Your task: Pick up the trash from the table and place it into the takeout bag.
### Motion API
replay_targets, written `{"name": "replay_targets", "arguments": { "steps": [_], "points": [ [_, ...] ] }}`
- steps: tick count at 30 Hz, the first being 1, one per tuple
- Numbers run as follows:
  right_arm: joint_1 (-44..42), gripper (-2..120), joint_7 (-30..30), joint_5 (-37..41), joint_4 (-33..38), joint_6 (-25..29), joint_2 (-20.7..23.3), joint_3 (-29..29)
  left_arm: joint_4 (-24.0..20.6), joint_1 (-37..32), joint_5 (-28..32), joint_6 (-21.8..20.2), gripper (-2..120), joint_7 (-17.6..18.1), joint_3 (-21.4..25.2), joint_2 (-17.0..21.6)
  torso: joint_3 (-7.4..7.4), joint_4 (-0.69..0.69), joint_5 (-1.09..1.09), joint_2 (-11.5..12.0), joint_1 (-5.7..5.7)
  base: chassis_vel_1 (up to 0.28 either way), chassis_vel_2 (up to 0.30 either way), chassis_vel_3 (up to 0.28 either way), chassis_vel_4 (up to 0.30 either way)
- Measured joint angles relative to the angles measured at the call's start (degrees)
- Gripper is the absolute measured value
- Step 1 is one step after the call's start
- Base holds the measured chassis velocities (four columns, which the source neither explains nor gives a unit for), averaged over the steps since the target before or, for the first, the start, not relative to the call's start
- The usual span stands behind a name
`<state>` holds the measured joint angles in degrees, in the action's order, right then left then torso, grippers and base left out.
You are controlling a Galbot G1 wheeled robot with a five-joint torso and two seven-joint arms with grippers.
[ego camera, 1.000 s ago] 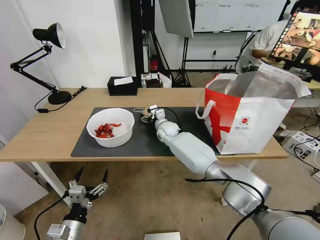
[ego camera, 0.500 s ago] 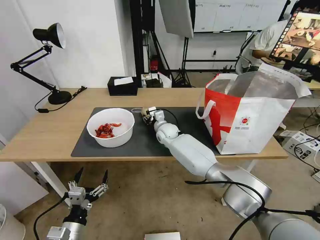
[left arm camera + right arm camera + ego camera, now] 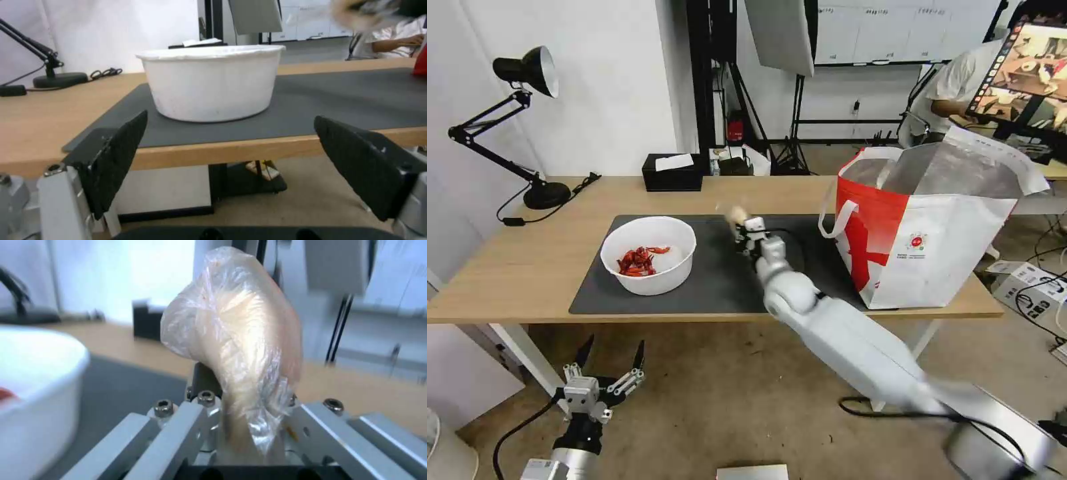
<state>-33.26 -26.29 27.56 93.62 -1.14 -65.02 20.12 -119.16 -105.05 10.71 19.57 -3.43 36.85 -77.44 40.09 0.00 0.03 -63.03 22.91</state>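
Note:
My right gripper point(image 3: 742, 225) hovers above the dark grey mat point(image 3: 720, 280), shut on a crumpled clear plastic bag with something beige in it point(image 3: 736, 215). The right wrist view shows this bag point(image 3: 240, 340) as a crinkled, glossy lump rising out of the closed fingers. The white bowl of red crayfish shells point(image 3: 648, 253) stands on the mat to the gripper's left, and the same bowl point(image 3: 211, 83) faces the left wrist camera. The red-and-white takeout bag point(image 3: 934, 227) stands open at the right end of the table point(image 3: 527, 267). My left gripper point(image 3: 614, 343) hangs open below the table's front edge, empty.
A black tissue box point(image 3: 672, 172) sits at the table's back edge. A black desk lamp point(image 3: 527, 73) with its cable stands at the far left. Studio stands and a person at a desk are behind the table. A power strip point(image 3: 1030, 280) lies on the floor to the right.
My right gripper has risen off the mat with the clear plastic bag and shifted right, toward the takeout bag. The left arm has stayed where it was.

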Motion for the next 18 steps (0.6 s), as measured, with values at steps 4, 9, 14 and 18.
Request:
{"name": "replay_targets", "arguments": {
  "steps": [4, 9, 14, 18],
  "points": [
    [-7.4, 7, -2.0, -9.2, 7.1, 3.9, 3.3, -3.7, 0.0, 0.1, -1.0, 0.0, 100, 0.1, -1.1, -0.6, 0.0, -0.01, 0.0, 0.0, 0.0, 0.0, 0.0, 0.0, 0.0],
    [-14.4, 7, -5.0, -17.0, 12.8, 8.2, 5.1, -9.0, 0.2, 0.2, -2.0, 0.0, 100, 0.1, -2.2, -1.5, 0.0, -0.01, -0.01, 0.0, 0.0, 0.0, 0.0, 0.0, 0.0],
    [-15.7, 7, -6.7, -18.6, 15.9, 9.6, 6.2, -12.6, 0.2, 0.0, -2.5, 0.0, 100, 0.2, -2.5, -1.7, 0.01, 0.0, -0.01, 0.0, 0.0, 0.0, 0.0, 0.0, 0.0],
    [-13.3, 7, -9.4, -16.0, 19.2, 8.6, 9.2, -15.1, -0.3, -0.4, -2.6, 0.0, 100, 0.2, -2.4, -1.7, 0.01, 0.0, -0.02, 0.0, 0.0, 0.0, 0.0, 0.0, 0.0]
  ]
}}
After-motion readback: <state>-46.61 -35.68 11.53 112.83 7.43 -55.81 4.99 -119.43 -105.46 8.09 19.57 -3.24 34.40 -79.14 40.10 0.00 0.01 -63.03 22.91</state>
